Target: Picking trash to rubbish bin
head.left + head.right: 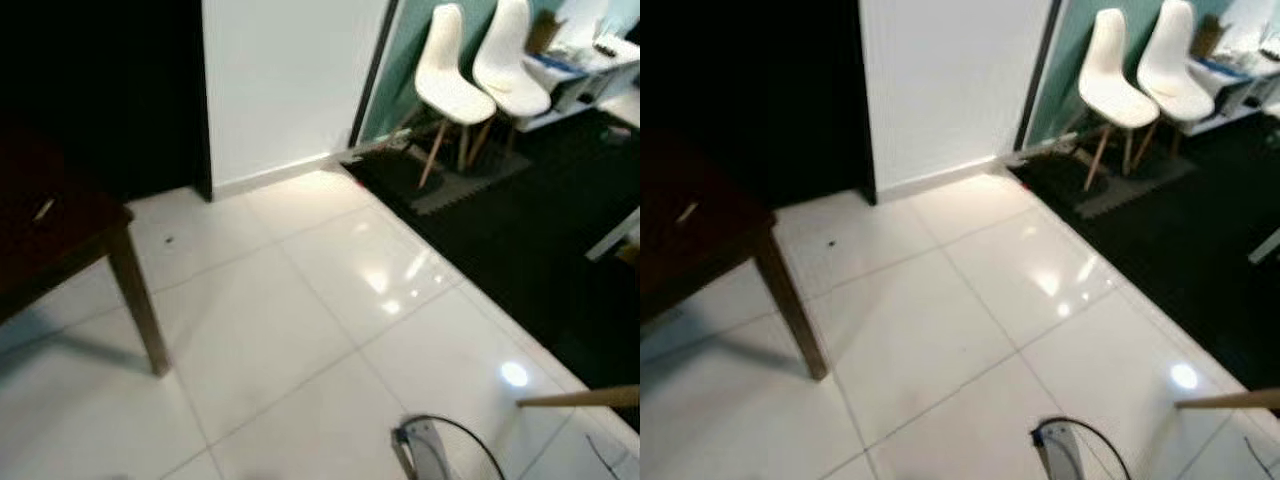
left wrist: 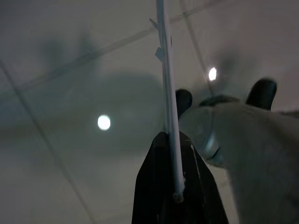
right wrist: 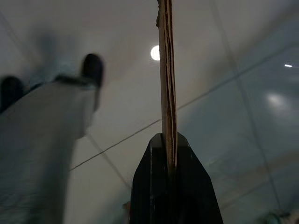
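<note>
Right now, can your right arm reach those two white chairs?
Probably not. The white chairs stand far off across the tiled floor, and the right gripper is shut on a thin brown strip.

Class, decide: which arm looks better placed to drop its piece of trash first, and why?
Neither, clearly. The right gripper is shut on a brown cardboard strip, out of sight in the head view. The left gripper is shut on a thin white sheet. Neither has a clear edge.
</note>
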Available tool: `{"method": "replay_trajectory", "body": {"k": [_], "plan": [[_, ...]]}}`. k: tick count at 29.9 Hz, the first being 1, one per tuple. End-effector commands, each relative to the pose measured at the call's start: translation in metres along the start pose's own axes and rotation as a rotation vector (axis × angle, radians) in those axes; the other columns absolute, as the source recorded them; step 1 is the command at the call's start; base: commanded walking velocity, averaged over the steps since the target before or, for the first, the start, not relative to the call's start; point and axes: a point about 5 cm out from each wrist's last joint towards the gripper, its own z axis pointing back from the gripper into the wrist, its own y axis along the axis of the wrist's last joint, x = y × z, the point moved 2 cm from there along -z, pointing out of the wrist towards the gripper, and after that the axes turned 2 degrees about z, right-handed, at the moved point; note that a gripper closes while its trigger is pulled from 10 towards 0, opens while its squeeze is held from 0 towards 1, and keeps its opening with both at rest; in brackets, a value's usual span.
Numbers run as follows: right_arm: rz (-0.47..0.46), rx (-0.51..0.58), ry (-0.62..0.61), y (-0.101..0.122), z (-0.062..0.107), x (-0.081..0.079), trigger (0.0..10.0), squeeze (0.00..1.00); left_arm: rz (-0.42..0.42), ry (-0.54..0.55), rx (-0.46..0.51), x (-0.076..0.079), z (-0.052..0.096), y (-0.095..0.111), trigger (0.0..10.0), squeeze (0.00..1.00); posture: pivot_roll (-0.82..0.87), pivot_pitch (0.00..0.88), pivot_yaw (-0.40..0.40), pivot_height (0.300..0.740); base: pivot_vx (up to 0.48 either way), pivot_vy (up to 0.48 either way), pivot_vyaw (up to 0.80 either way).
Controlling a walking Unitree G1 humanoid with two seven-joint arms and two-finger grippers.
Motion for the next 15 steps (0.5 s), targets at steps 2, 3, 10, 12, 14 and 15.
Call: {"method": "replay_trajectory", "body": {"k": [2,3,10,12,14,15], "plan": [[0.001,-0.035,0.012,-0.0117,0.0000,-0.0053,10.0,0.00,-0.006,0.002,-0.047,-0.0015,0.0023,-0.0138,10.0,0.00,0.25,0.084,-0.101,0.740,0.000,0.000,-0.80],[0.002,-0.035,0.012,-0.0117,0.0000,-0.0052,10.0,0.00,-0.006,0.002,-0.045,-0.0018,0.0022,-0.0131,10.0,0.00,0.25,0.084,-0.101,0.740,0.000,0.000,-0.80],[0.006,-0.035,0.012,-0.0107,0.0000,-0.0050,10.0,0.00,-0.009,0.001,-0.041,-0.0013,0.0017,-0.0112,10.0,0.00,0.25,0.080,-0.102,0.740,0.000,0.000,-0.80],[0.007,-0.035,0.012,-0.0105,0.0000,-0.0050,10.0,0.00,-0.010,0.000,-0.040,-0.0009,0.0017,-0.0111,10.0,0.00,0.25,0.081,-0.101,0.740,0.000,0.000,-0.80],[0.008,-0.035,0.013,-0.0104,0.0000,-0.0051,10.0,0.00,-0.010,-0.001,-0.040,-0.0006,0.0017,-0.0112,10.0,0.00,0.25,0.082,-0.104,0.740,0.000,0.000,-0.80],[0.008,-0.035,0.014,-0.0105,0.0000,-0.0053,10.0,0.00,-0.008,-0.002,-0.041,-0.0004,0.0017,-0.0116,10.0,0.00,0.25,0.082,-0.104,0.740,0.000,0.000,-0.80]]}}
